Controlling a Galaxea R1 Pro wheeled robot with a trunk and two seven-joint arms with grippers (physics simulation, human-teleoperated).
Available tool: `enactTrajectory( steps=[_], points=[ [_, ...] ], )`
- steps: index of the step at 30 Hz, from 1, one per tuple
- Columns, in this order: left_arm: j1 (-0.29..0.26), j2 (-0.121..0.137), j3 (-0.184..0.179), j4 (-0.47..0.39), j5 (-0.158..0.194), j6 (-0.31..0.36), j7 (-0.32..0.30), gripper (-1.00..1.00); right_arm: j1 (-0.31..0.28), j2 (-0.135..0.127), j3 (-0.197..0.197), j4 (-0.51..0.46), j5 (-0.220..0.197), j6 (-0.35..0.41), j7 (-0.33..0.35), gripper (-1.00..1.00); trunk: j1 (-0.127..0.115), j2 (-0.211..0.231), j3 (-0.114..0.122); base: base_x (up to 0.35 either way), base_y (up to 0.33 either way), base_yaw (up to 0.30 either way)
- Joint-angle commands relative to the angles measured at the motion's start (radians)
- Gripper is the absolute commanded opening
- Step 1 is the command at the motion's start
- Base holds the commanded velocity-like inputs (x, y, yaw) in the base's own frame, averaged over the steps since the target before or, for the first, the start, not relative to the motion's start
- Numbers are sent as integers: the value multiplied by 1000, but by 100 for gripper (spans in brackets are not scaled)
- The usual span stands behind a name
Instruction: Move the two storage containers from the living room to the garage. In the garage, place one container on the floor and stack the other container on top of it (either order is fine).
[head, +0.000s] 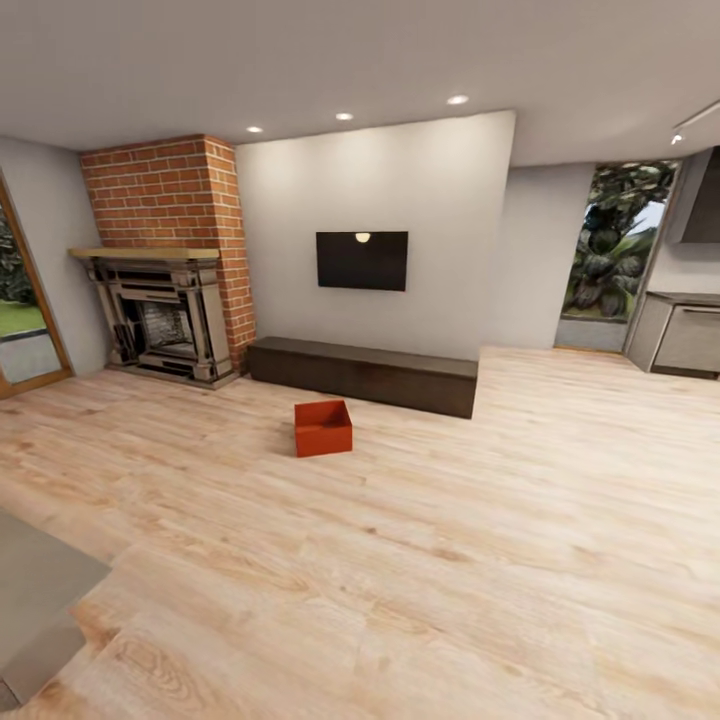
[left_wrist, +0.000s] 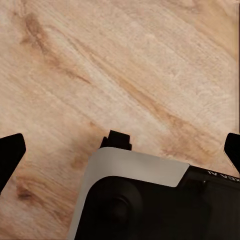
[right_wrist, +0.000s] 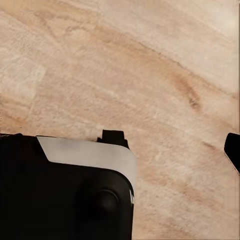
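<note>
One bin (head: 323, 428) sits upright on the wood floor (head: 450, 560) of the living room, orange-red, rectangular, thin-walled and lidless, its inside in shadow. It lies well ahead of both grippers, just in front of a long dark bench (head: 362, 375) that runs along the white wall under a black TV (head: 362, 260). A second bin cannot be made out.

A grey slab (head: 35, 600) at the lower left of the head view is cut off by the frame, and what it belongs to cannot be told. A brick fireplace (head: 165, 290) stands beyond the bin to the left, with a glass door cropped at the edge; a window with foliage and grey cabinets (head: 685, 335) lie to the right, also cropped.

In the left wrist view the left gripper (left_wrist: 120, 150) shows two dark fingertips (left_wrist: 11, 150) at opposite edges of the frame, spread wide with nothing between them but floor planks. A black and grey part of the robot lies below it, carrying pale lettering at its edge, too clipped to read.

In the right wrist view one dark fingertip (right_wrist: 233, 150) of the right gripper shows at the frame edge; the other cannot be made out against a black and grey part of the robot, so I cannot tell how wide it stands. Wood grain lies beneath.
</note>
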Motion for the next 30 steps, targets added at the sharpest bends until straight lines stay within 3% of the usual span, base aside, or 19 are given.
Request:
enactTrajectory(
  steps=[1,15,30],
  points=[
    [-1,0,5,1,1,-3,1,100,-1,0,9,3,-10,-6,-3,100,1,-1,-1,323,0,0],
    [-1,0,5,1,1,-4,1,100,-1,3,2,3,-18,-7,-8,100,1,-1,-1,323,0,6],
    [-1,-1,5,1,1,-3,1,100,-1,2,2,3,-19,-6,-8,100,1,-1,-1,323,0,251]
  ],
)
